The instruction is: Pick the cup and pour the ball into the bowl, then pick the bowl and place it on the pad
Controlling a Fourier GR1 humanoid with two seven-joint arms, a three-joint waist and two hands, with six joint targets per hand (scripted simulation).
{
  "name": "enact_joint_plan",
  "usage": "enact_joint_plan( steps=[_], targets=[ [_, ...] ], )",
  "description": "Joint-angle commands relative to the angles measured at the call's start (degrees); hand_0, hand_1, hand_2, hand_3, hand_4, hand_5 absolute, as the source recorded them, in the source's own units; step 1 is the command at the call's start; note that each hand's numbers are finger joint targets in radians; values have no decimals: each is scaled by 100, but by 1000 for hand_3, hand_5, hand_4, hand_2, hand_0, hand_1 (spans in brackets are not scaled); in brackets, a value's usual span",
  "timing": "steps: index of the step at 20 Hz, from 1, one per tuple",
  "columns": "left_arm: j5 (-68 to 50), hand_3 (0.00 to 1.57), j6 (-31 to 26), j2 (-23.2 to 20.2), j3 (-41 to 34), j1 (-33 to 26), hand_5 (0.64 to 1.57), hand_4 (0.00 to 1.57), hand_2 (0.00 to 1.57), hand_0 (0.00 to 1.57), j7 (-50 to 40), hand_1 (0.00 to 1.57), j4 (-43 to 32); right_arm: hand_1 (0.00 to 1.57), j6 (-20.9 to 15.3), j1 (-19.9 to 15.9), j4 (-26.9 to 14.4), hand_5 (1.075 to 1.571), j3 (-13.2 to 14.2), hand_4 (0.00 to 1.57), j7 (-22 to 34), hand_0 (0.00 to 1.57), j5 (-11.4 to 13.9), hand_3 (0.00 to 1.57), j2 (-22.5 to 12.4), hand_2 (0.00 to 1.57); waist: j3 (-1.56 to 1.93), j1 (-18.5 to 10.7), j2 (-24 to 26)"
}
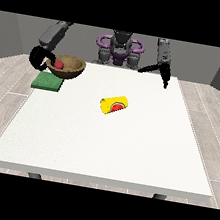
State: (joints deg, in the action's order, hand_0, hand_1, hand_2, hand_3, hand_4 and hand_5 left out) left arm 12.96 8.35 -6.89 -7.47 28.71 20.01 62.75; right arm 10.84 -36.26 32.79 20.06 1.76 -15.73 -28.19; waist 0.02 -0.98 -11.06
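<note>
The hand at the view's left (38,57) has its fingers curled round the rim of the one brown bowl (68,67), holding it tilted just above the one green pad (47,82). One red ball (59,65) lies inside the bowl, close to that hand. The hand at the view's right (160,72) hangs over the far edge of the table (106,147), fingers straight, holding nothing. Between the two hands and nearer the camera, one yellow cup (114,105) lies on its side.
</note>
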Motion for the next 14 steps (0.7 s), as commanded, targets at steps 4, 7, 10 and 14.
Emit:
enact_joint_plan(
  steps=[4, 7, 10, 14],
  targets=[
    [390, 0, 686, 373, 321, 453, 1565, 0, 0, 0, 221, 0, 592, 1571, 566, -222, -386, 1562, 553, 1031, -878, 1571, -348, 1366, -617, 1571, 8, -157, -1252],
    [515, 0, 499, 487, 722, 177, 1564, 0, 0, 0, -175, 0, 1241, 1571, 866, -41, -855, 1567, 648, 1006, -1077, 1571, -265, 1344, -1118, 1571, 13, -389, -1310],
    [291, 0, 247, 9, 371, 390, 1563, 0, 0, 0, -231, 0, 1550, 1571, 942, -39, -883, 1569, 708, 1024, -1497, 1571, -207, 351, -1389, 1571, 11, -383, -1635],
    [490, 0, 394, 201, 637, 119, 1563, 0, 0, 0, -575, 0, 2082, 1571, 960, -228, -1148, 1569, 709, 1035, -1593, 1571, -124, 0, -1590, 1571, 11, -418, -1727]
  ],
)
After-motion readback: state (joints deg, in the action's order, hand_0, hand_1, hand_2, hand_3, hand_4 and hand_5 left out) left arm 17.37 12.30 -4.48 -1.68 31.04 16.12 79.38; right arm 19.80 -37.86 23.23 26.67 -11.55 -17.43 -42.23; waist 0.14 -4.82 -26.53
